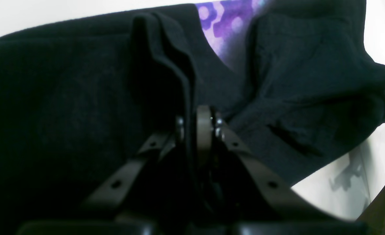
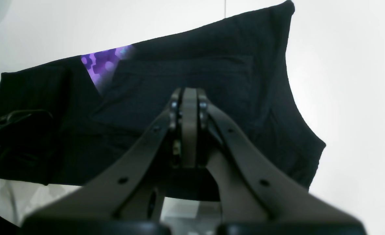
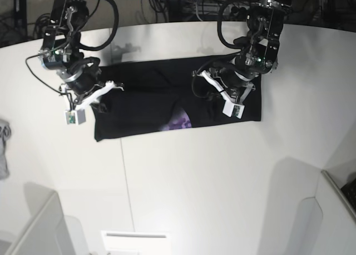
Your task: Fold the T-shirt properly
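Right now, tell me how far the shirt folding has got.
Done: the T-shirt lies as a long black band across the table, sides folded in, with only a sliver of purple print showing. In hand: the left gripper has its jaws pinched on a raised fold of cloth; the right gripper is shut, holding nothing. Left: folding the band's ends together into a compact stack.

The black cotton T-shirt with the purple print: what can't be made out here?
- Black cotton T-shirt, base view: most of the purple print is folded under.
- Left wrist view: the pinched fold hides part of the left gripper; the print is blurred and cut off by the top edge.
- Right wrist view: the right gripper covers the near hem; any grip is unclear.
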{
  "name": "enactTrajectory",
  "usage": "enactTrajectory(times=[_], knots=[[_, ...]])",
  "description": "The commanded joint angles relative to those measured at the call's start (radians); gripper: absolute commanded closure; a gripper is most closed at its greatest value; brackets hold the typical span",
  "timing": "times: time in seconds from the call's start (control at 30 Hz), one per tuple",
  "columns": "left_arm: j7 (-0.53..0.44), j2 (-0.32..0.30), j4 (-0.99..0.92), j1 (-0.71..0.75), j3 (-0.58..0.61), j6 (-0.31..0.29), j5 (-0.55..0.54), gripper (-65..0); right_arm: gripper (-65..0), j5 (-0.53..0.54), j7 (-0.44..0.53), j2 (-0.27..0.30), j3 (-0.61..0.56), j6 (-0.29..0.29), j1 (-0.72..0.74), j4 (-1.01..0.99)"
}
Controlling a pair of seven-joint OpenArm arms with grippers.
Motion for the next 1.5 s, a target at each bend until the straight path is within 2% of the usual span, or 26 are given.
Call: enactTrajectory(times=[0.0,0.3,0.33,0.47,0.57,0.87,1.03,1.17,1.4,1.47], knots=[[-0.021,-0.001,0.02,-0.009,-0.002,-0.003,-0.012,-1.3,0.0,0.015,0.021,0.005,0.004,0.0,0.008,0.016],[-0.018,-0.001,0.019,-0.036,0.005,-0.003,-0.012,-1.6,0.0,0.015,0.019,0.005,0.004,0.0,0.008,0.016],[-0.018,-0.001,0.019,-0.036,0.007,-0.003,-0.012,-3.1,0.0,0.015,0.019,0.005,0.004,0.0,0.008,0.016],[-0.016,0.023,0.019,-0.036,0.001,-0.003,-0.01,-17.9,0.0,0.015,0.021,0.005,0.004,0.0,0.008,0.016],[-0.016,0.027,0.019,-0.036,0.01,-0.003,-0.01,-22.5,0.0,0.015,0.021,0.005,0.004,0.0,0.008,0.016],[-0.015,0.046,0.019,-0.05,0.013,-0.003,-0.01,-23.2,0.0,0.015,0.021,0.005,0.004,0.0,0.008,0.016],[0.077,0.079,0.02,-0.089,0.013,-0.003,-0.012,-23.2,0.0,0.015,0.022,0.005,0.004,0.0,0.009,0.018],[0.091,0.099,0.02,-0.107,0.013,-0.003,-0.012,-23.2,0.0,0.015,0.021,0.005,0.004,0.0,0.009,0.018],[0.094,0.14,0.019,-0.161,0.128,-0.003,-0.012,-23.2,0.0,0.015,0.022,0.005,0.008,0.0,0.015,0.019],[0.094,0.158,0.019,-0.179,0.16,-0.003,-0.012,-23.2,0.0,0.015,0.018,0.002,0.044,0.0,0.017,0.019]])
